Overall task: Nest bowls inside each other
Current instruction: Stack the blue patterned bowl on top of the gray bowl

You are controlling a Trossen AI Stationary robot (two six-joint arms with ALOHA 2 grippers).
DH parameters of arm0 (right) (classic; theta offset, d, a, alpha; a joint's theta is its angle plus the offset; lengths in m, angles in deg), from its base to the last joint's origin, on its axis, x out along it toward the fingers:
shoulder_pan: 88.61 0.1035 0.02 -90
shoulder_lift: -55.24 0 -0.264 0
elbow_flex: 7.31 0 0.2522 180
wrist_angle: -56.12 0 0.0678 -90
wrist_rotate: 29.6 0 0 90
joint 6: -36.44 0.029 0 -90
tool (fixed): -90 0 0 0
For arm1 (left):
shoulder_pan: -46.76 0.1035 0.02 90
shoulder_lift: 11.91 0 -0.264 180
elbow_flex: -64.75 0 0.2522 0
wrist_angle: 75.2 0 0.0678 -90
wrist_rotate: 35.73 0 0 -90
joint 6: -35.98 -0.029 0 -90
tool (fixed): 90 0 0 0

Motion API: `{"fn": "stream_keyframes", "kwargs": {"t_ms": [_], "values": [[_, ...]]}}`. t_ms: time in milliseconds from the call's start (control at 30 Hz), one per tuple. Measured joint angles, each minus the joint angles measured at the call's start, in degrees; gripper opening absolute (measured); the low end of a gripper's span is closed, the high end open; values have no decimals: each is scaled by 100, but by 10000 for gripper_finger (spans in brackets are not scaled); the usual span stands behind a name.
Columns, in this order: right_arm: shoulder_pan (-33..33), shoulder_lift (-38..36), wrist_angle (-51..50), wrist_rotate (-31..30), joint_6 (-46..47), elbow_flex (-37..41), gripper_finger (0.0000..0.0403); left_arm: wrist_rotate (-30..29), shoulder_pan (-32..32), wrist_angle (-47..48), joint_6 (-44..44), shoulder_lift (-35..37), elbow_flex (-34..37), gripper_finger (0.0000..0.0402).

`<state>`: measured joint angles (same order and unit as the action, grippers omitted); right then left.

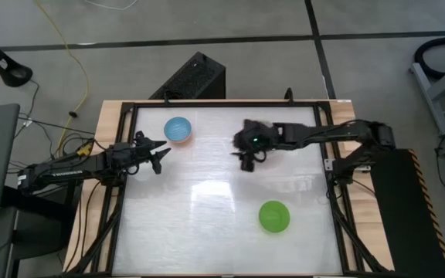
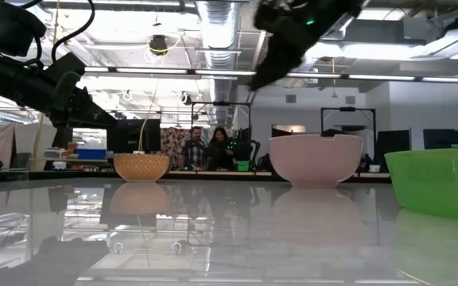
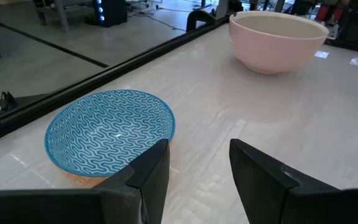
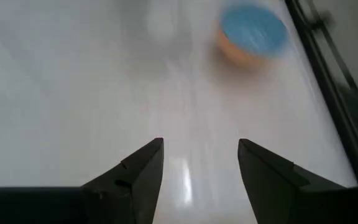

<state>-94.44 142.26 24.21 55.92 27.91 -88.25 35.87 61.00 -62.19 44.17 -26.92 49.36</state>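
Observation:
A light blue patterned bowl [image 1: 178, 130] with an orange outside [image 2: 141, 166] rests on its base at the table's far left. A bright green bowl [image 1: 274, 216] stands near the front right. A pale pink bowl [image 3: 278, 40] stands upright on its base near the table's middle; in the high view my right arm hides it. My right gripper [image 4: 201, 168] hangs open above the table near the pink bowl [image 2: 316, 159], holding nothing. My left gripper [image 3: 197, 168] is open just beside the blue bowl [image 3: 107, 134], on its near left side, with nothing between its fingers.
A black frame rail [image 1: 327, 131] runs around the white table top. A black box [image 1: 195, 77] sits beyond the far edge. People sit in the room behind the table [image 2: 205, 147]. Bare table lies between the blue and green bowls.

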Motion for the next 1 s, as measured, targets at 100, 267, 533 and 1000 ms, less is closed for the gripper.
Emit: {"fn": "stream_keyframes", "kwargs": {"t_ms": [100, 267, 533, 1000], "values": [[66, 589, 1171, 169, -449, -2, 226, 0, 0, 0, 0, 0, 0, 158], [-13, 1796, 2269, 167, -981, -660, 226, 11, 0, 0, 0, 0, 0, 158], [-294, 3755, 1309, 182, -1450, -3091, 226, 13, 0, 1, 0, 0, 0, 158], [-623, 5839, -506, 164, -2185, -6382, 226, 10, 0, 1, -2, 0, 0, 158]]}}
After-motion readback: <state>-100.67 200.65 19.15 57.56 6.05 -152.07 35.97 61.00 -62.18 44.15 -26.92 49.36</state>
